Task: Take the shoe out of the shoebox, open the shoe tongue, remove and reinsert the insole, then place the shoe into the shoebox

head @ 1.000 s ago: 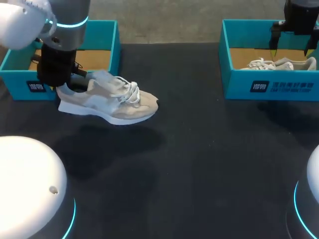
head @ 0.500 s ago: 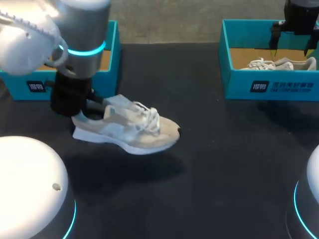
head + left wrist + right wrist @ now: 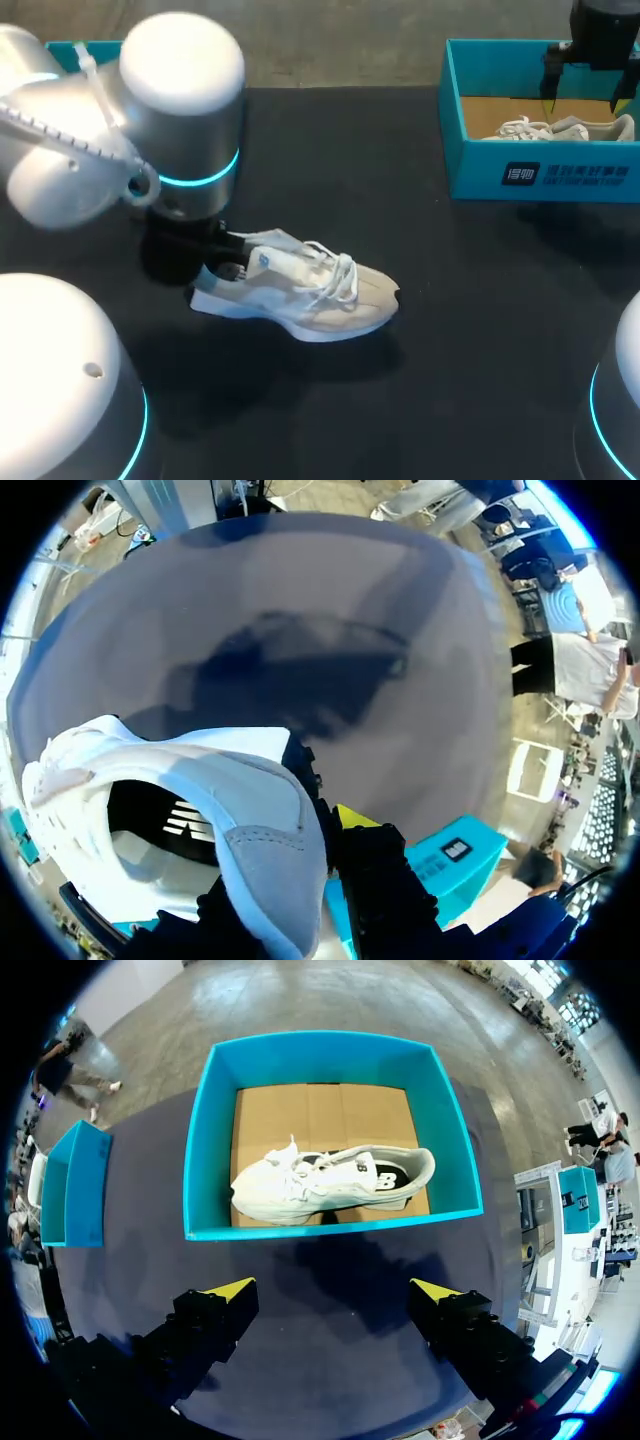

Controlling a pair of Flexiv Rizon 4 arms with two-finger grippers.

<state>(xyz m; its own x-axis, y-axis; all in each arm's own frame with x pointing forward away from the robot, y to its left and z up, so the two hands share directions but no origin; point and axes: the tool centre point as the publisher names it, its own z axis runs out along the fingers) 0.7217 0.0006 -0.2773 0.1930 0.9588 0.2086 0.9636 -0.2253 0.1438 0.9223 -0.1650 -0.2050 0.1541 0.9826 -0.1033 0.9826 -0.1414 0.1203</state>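
A beige shoe (image 3: 310, 290) with white laces hangs low over the dark table, toe pointing right. My left gripper (image 3: 226, 268) is shut on its heel collar. In the left wrist view the shoe (image 3: 200, 800) fills the space by the gripper (image 3: 310, 825): one yellow fingertip (image 3: 350, 815) shows outside the heel wall, and the other is hidden inside the shoe. My right gripper (image 3: 585, 95) hangs open over the right teal shoebox (image 3: 520, 175), nothing between its fingers. From the right wrist, the gripper (image 3: 332, 1290) is clear of the shoebox (image 3: 330, 1222), which holds a second white shoe (image 3: 330, 1182).
The left teal shoebox (image 3: 70, 48) is mostly hidden behind my left arm, and it shows as shoebox (image 3: 75, 1185) in the right wrist view. The second shoe (image 3: 560, 128) lies inside the right box. Dark bare table (image 3: 470, 320) lies between the held shoe and the right box.
My left arm has carried the shoe away from the left shoebox, toward the table's middle and front, and lower. The right arm has not moved.
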